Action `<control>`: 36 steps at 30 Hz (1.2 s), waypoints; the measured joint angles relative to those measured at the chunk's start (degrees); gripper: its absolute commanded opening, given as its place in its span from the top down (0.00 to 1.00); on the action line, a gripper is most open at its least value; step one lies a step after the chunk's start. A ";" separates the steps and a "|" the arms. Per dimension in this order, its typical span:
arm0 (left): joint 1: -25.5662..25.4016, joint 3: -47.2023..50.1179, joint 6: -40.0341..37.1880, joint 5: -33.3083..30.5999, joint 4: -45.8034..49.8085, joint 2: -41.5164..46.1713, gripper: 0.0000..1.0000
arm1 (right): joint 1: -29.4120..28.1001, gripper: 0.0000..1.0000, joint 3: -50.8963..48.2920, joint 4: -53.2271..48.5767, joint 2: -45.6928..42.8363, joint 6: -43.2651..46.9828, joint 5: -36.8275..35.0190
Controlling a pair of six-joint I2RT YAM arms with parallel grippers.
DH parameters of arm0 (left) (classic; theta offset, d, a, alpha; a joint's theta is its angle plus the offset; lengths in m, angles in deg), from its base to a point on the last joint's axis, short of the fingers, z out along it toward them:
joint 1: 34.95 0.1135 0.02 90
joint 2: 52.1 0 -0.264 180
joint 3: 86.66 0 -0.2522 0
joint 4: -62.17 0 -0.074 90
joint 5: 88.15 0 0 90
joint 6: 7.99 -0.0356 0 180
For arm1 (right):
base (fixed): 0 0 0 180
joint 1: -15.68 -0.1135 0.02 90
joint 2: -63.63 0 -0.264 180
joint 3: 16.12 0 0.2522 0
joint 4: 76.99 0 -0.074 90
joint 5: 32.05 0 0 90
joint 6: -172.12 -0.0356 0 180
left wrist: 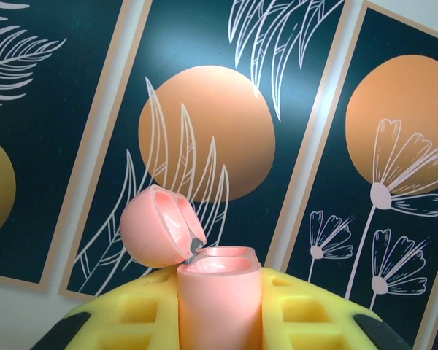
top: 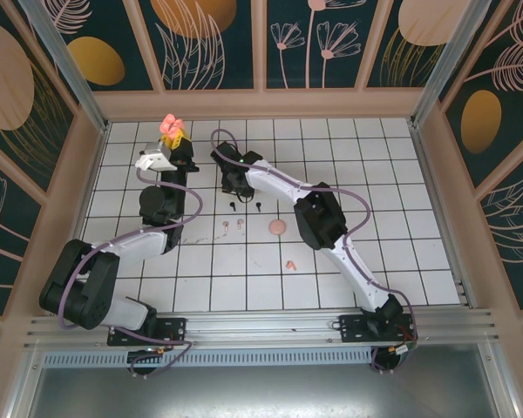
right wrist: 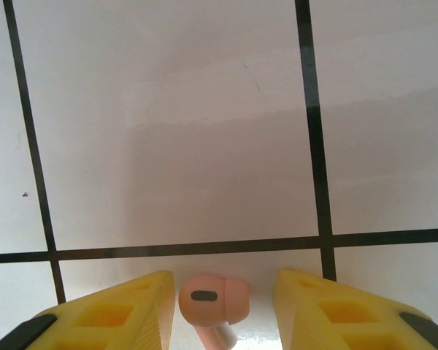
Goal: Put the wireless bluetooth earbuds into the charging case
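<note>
My left gripper (top: 168,144) is raised at the back left and shut on a coral pink charging case (left wrist: 219,306). The case stands upright between the yellow pads (left wrist: 124,321), its lid (left wrist: 157,226) hinged open to the left and both wells empty. My right gripper (right wrist: 223,292) hovers low over the tiles, open. A coral pink earbud (right wrist: 208,299) lies between its fingers, close against the left finger (right wrist: 124,313), with a gap to the right finger (right wrist: 336,306). From above, the right gripper (top: 229,183) is near two black earbuds (top: 234,207). Another coral earbud (top: 290,264) lies nearer the front.
Two pale earbuds (top: 241,224) lie on the white tiled floor (top: 375,174) in the middle. A round pink object (top: 277,227) sits just right of them, beside the right arm's elbow (top: 318,218). Patterned walls enclose the floor on three sides.
</note>
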State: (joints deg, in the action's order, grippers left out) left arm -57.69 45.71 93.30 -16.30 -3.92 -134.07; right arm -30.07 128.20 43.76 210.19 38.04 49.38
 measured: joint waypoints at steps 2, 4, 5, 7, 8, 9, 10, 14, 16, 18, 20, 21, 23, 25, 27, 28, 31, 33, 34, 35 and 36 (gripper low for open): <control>0.00 0.00 0.15 0.13 -0.02 -0.11 1.00 | -0.11 0.60 1.16 -0.81 0.66 -0.39 -0.55; 0.00 0.00 0.22 0.13 -0.02 -0.17 1.00 | -0.22 0.61 2.58 -1.97 1.38 -0.85 -1.03; 0.00 0.00 0.24 0.13 -0.02 -0.17 1.00 | -0.26 0.62 3.23 -2.40 1.70 -1.07 -1.16; 0.00 0.00 0.37 0.13 -0.02 -0.22 1.00 | -0.35 0.63 4.31 -3.28 2.29 -1.31 -1.66; 0.00 0.02 0.39 0.13 -0.02 -0.22 1.00 | -0.37 0.64 4.57 -3.56 2.45 -1.31 -1.84; 0.00 0.02 0.39 0.13 -0.04 -0.22 1.00 | -0.44 0.65 4.74 -3.78 2.54 -1.31 -1.97; 0.00 0.02 0.39 0.13 -0.04 -0.22 1.00 | -0.44 0.66 4.79 -3.91 2.54 -1.33 -2.08; 0.00 0.15 0.39 0.13 -0.04 -0.22 1.00 | -0.44 0.71 4.83 -4.20 2.54 -1.49 -2.14; 0.00 0.17 0.39 0.11 -0.04 -0.22 1.00 | -0.44 0.72 4.83 -4.44 2.54 -1.49 -2.32; 0.00 0.17 0.39 0.13 -0.04 -0.22 1.00 | -0.44 0.74 4.94 -4.48 2.54 -1.49 -2.32; 0.00 0.17 0.39 0.11 -0.04 -0.22 1.00 | -0.44 0.75 5.07 -4.44 2.54 -1.51 -2.29; 0.00 0.17 0.39 0.13 -0.04 -0.22 1.00 | -0.44 0.77 5.07 -4.39 2.54 -1.51 -2.29; 0.00 0.17 0.39 0.13 -0.04 -0.22 1.00 | -0.44 0.81 5.09 -4.20 2.54 -1.51 -2.29; 0.00 0.20 0.39 0.13 -0.04 -0.22 1.00 | -0.44 0.81 5.09 -3.69 2.54 -1.49 -2.32; 0.00 0.22 0.39 0.13 -0.02 -0.22 1.00 | -0.42 0.81 4.90 -2.86 2.54 -1.46 -2.32; 0.00 0.22 0.39 0.13 -0.02 -0.22 1.00 | -0.42 0.81 4.50 -2.29 2.47 -1.44 -2.34; 0.00 0.24 0.37 0.24 0.00 -0.22 1.00 | -0.37 0.81 1.81 0.11 1.11 -1.11 -2.49; 0.00 0.24 0.37 0.39 0.02 -0.22 1.00 | -0.31 0.80 -0.63 2.05 -0.11 -0.83 -2.49; 0.00 0.24 0.37 0.61 0.02 -0.20 1.00 | -0.28 0.80 -1.86 3.10 -0.74 -0.76 -2.47; 0.00 0.24 0.37 0.85 0.04 -0.20 1.00 | -0.22 0.80 -2.84 3.89 -1.20 -0.59 -2.45; 0.00 0.24 0.37 1.09 0.07 -0.17 1.00 | -0.11 0.80 -3.76 4.68 -1.68 -0.28 -2.47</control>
State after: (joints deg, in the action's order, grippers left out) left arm -57.69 45.95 93.67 -15.21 -3.86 -134.25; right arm -30.18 124.44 48.44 208.51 37.76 46.91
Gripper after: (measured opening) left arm 0.230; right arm 0.199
